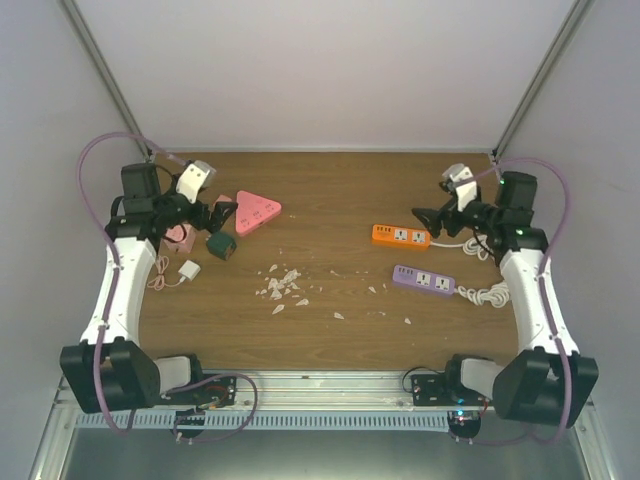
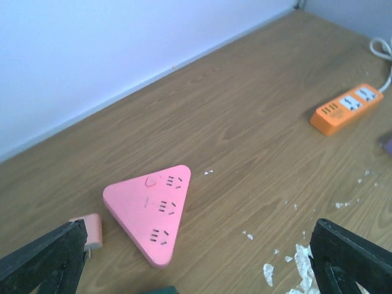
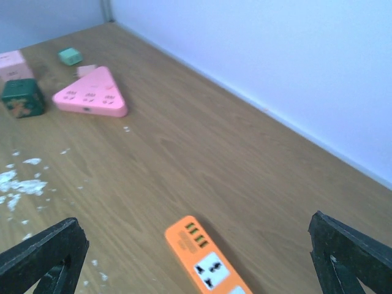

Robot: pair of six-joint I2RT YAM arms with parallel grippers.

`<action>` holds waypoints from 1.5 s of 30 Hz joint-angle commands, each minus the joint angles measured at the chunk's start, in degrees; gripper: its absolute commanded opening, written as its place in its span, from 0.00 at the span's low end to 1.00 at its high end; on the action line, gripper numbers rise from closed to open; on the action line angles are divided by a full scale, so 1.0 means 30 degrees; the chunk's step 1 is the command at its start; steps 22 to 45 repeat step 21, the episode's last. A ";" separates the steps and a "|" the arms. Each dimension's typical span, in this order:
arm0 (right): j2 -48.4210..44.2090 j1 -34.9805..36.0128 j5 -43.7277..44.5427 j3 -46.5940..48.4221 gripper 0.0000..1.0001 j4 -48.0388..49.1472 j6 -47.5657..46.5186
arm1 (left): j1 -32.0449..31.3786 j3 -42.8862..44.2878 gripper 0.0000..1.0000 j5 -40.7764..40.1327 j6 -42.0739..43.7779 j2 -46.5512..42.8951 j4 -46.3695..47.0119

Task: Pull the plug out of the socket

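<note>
1. My left gripper [image 1: 220,214] and my right gripper [image 1: 430,217] were both open as wide as they go. Neither one held anything.
2. The socket [image 1: 400,236] was the short orange block. From above, it lay at about 3 o'clock from the middle of the table [image 1: 330,190].
3. My right gripper hung just beside it, at about 1 o'clock from the block. In the right wrist view the block showed at 6 o'clock, low between my open fingers.
4. The purple strip [image 1: 423,280] lay near the block at 5 o'clock. That was not the one I wanted.
5. I could not see a plug standing up in the holes that showed. A white cord [image 2: 380,49] ran off the block's far end, so I judged the plug was on that side, hidden by my arm.
6. I judged I was only at the reaching step, with nothing pulled yet.
7. To do it well, I thought I should tip the right wrist down first and find the plug.
8. Then I should put one finger on each flat side of it, squeeze firmly, and pull straight out without twisting.
9. The block looked light and might lift too. My left gripper was far off at 10 o'clock by the pink triangle block [image 1: 257,212], so I thought it should come over and press the socket down.
</note>
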 commanded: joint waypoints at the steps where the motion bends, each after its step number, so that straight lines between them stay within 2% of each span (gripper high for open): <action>1: -0.1108 -0.2051 -0.0405 -0.1201 1.00 0.0871 0.0666 | 0.0817 -0.2024 0.99 0.0163 -0.4031 -0.1275 0.2810; 7: -0.1184 -0.4520 -0.1356 -0.2527 1.00 0.0663 0.0162 | 0.1560 -0.5317 0.99 -0.0585 -0.5312 -0.2657 0.4206; 12: -0.1276 -0.5153 -0.1311 -0.3540 1.00 0.0600 -0.0043 | 0.1754 -0.7311 0.99 -0.0653 -0.5389 -0.3585 0.4501; 45: -0.1643 -0.5140 -0.1176 -0.4373 1.00 0.1254 -0.0040 | 0.1914 -0.7806 0.99 -0.0488 -0.5572 -0.4223 0.4829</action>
